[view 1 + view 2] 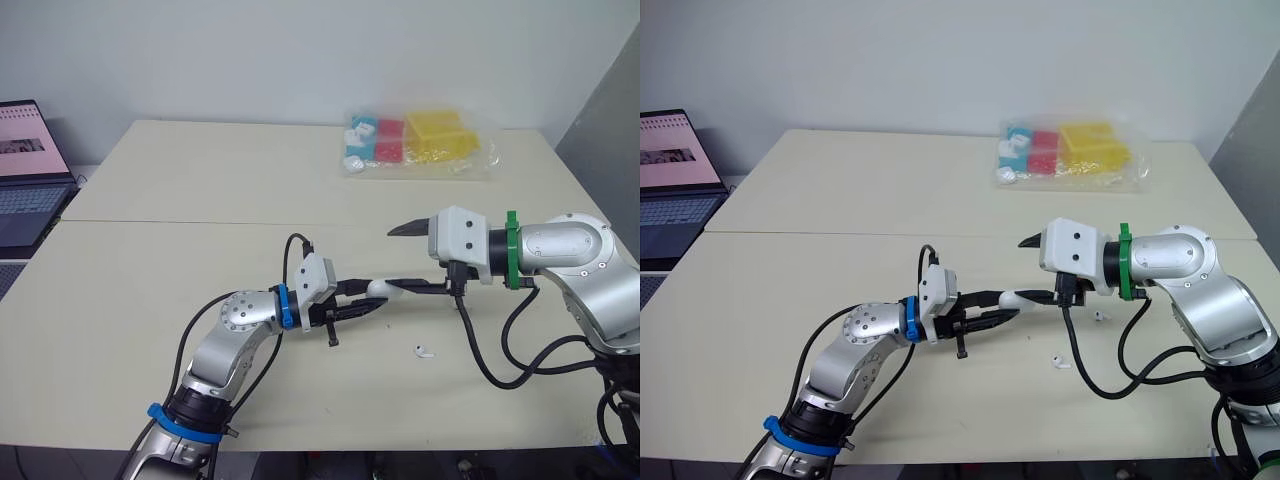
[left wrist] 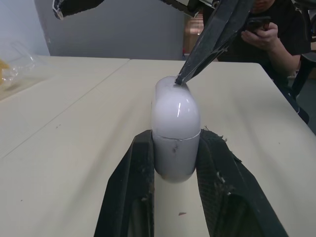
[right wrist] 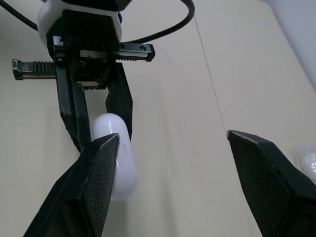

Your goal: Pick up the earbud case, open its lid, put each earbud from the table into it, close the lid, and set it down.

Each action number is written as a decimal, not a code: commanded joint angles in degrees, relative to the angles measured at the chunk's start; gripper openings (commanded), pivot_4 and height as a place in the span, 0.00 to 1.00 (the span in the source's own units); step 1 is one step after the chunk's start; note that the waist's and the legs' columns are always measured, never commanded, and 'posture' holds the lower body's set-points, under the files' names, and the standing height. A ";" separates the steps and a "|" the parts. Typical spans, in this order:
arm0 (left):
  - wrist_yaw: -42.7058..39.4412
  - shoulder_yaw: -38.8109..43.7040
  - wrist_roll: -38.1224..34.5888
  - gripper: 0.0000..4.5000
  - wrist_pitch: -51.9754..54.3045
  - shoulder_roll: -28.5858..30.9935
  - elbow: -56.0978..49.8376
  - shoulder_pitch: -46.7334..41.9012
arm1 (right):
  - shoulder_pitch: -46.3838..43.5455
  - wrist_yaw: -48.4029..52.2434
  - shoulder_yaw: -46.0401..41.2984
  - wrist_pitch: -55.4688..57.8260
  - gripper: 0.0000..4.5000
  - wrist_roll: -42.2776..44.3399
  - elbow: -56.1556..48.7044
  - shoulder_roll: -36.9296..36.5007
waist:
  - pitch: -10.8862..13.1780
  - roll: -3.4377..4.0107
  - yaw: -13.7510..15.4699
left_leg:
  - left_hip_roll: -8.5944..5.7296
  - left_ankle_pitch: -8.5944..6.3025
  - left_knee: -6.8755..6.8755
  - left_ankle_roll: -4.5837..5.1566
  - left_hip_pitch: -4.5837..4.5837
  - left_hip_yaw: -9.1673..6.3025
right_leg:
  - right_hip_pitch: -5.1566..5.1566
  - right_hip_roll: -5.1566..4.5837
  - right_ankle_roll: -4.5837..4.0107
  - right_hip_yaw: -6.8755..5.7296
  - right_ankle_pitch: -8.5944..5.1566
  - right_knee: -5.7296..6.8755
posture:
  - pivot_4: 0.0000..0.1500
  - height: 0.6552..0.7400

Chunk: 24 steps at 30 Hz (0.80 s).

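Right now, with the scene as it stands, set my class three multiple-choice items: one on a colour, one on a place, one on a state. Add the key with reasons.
1. What colour is the earbud case?
A. black
B. white
C. yellow

2. Where does an earbud lie?
A. inside the case
B. on the table, near the right gripper
C. in the left gripper

3. The left gripper is:
A. open and empty
B. shut on the case
C. shut on an earbud

Key: 1 B, the case shows white between black fingers. 2 B, the earbud rests on bare tabletop. 3 B, both fingers press the case's sides.
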 commanded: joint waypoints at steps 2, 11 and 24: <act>0.57 0.16 -1.04 0.18 0.34 -0.51 -2.03 -0.81 | 1.45 2.57 -0.94 -0.08 0.81 1.16 -3.22 -2.65 | 0.00 0.00 0.01 | 0.00 0.00 0.00 0.00 0.00 0.00 | 0.00 0.00 0.00 0.00 0.00 -0.01 | 1.00 0.97; 0.03 -0.14 -1.01 0.18 0.59 -0.24 -2.88 -0.57 | 1.93 0.22 1.30 -4.32 0.81 -4.85 -0.77 -2.10 | 0.00 0.00 -0.05 | 0.02 0.00 0.00 0.00 0.04 0.00 | 0.00 0.03 0.08 0.00 -0.05 0.02 | 1.00 0.97; -0.78 -0.90 0.05 0.18 -0.39 0.54 -2.83 -0.43 | 0.97 -0.91 1.45 -4.89 0.81 -6.82 0.23 0.55 | 0.00 0.00 -0.03 | 0.02 0.00 0.00 0.00 0.03 0.01 | 0.00 0.03 0.06 0.01 -0.03 0.01 | 1.00 0.97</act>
